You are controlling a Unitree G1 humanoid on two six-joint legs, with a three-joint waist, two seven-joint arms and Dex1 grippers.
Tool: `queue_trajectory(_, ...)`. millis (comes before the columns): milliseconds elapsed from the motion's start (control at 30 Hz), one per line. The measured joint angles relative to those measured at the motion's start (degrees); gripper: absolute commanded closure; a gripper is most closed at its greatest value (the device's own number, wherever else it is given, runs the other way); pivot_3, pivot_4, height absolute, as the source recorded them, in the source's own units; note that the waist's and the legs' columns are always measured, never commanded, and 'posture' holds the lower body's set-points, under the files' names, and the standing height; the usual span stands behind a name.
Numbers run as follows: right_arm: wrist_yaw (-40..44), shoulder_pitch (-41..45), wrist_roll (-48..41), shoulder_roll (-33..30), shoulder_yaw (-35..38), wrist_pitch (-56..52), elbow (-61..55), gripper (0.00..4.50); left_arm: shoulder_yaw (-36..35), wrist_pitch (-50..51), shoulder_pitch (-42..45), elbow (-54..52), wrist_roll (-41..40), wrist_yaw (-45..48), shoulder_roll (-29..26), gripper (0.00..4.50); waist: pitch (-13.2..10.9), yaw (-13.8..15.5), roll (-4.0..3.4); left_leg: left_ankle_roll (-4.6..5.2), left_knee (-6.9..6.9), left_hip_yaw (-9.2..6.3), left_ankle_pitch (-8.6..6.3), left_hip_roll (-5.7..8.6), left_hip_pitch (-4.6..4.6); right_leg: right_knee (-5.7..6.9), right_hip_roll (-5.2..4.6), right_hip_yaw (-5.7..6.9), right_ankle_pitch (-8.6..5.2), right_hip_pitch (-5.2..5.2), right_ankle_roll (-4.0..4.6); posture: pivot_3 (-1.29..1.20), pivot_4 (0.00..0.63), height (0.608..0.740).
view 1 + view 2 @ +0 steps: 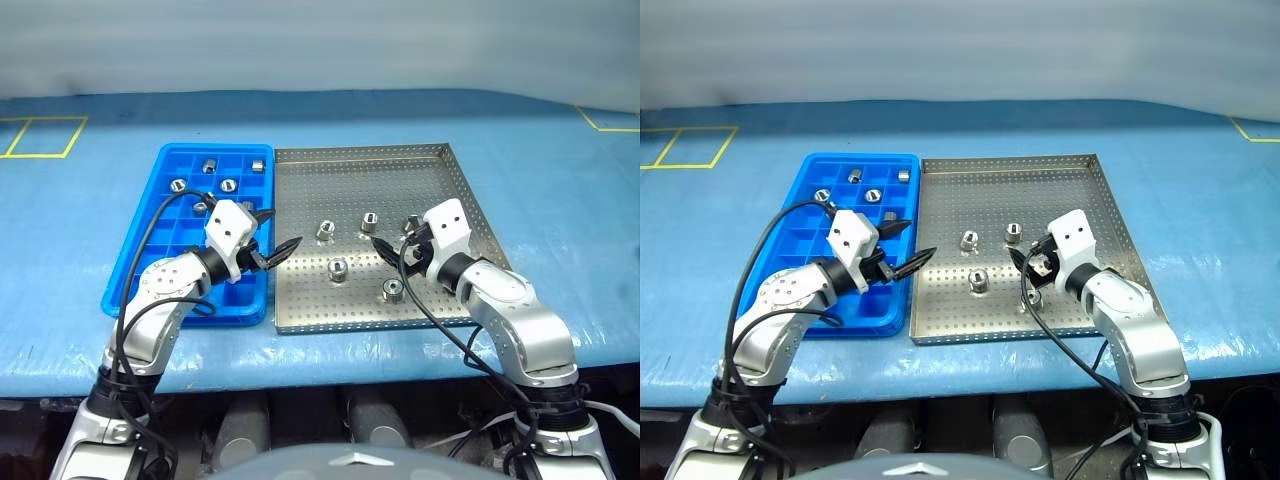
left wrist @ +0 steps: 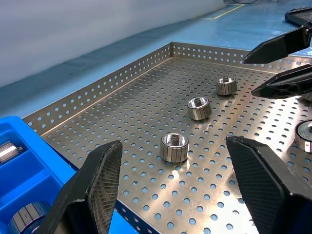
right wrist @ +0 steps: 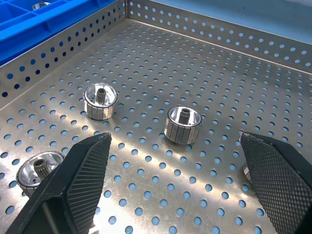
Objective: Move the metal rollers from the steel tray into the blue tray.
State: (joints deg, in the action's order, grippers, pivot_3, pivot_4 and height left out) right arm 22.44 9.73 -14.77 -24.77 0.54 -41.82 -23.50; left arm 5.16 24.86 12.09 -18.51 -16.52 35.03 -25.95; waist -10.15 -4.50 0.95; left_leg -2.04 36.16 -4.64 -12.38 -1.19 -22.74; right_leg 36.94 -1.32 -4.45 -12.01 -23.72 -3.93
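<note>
5 metal rollers [image 1: 338, 269] lay loose on the steel tray [image 1: 330, 312]: 2 toward the middle, 1 nearer the front, 1 at the front right, and 1 partly hidden behind the right gripper [image 1: 392, 242]. Several more sat in the far compartments of the blue tray [image 1: 148, 212], which lay touching the steel tray's left edge.

The right gripper hung above the right part of the steel tray with its fingers spread wide and nothing between them; in its wrist view 2 rollers stood apart ahead of the fingers and a 3rd was cut off beside one finger. The left gripper [image 1: 272, 236] hovered over the seam between the 2 trays, its fingers also apart and empty, pointing toward the rollers. Its wrist view showed 3 rollers in a line beyond its fingers and the right gripper's black fingertips near the farthest of them.

How many rollers the blue tray held was hard to make out, as the left arm covered some compartments. Both trays rested on a blue table cover [image 1: 560, 180] marked with yellow tape [image 1: 45, 137].
</note>
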Motion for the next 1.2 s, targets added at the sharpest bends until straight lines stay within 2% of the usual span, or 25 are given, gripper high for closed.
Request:
queue_trajectory(567, -0.39, -0.72, -0.07, 0.14, -0.01, -0.13, -0.06, 0.03, 1.03, 1.47, 0.51, 0.15, 0.26, 0.10, -0.04, 0.80, 0.00, -0.02, 0.00, 0.00, 0.00, 0.00, 0.00, 0.00, 0.00, 0.00, 0.00, 0.00, 0.00, 0.00, 0.00, -0.07, 0.150, 0.740)
queue_trajectory(767, -0.87, -0.91, -0.04, 0.57, -0.13, -0.10, -0.10, 0.03, 3.01, 6.13, 2.89, 0.52, 1.88, -0.17, -0.46, 0.80, 0.00, -0.10, 0.00, 0.00, 0.00, 0.00, 0.00, 0.00, 0.00, 0.00, 0.00, 0.00, 0.00, 0.00, 0.00, -0.08, 0.150, 0.740)
queue_trajectory(900, -1.22, -1.97, 0.07, 1.23, -0.56, 0.01, -0.14, 0.03, 4.07, 9.75, 5.58, 0.62, 0.37, 0.29, 1.35, 0.80, 0.00, -0.16, 0.00, 0.00, 0.00, 0.00, 0.00, 0.00, -0.03, -0.02, 0.00, 0.01, 0.01, 0.00, -0.01, -0.10, 0.150, 0.740)
queue_trajectory(1200, -1.92, -3.63, 0.14, 1.66, -0.18, 0.02, -2.03, 0.03, 6.48, 10.95, 7.22, 0.63, 1.61, 0.55, 0.35, 0.80, 0.00, -0.89, 0.00, 0.00, 0.00, 0.01, 0.00, 0.00, -0.01, -0.01, 0.01, -0.02, 0.00, -0.01, -0.01, -0.11, 0.150, 0.740)
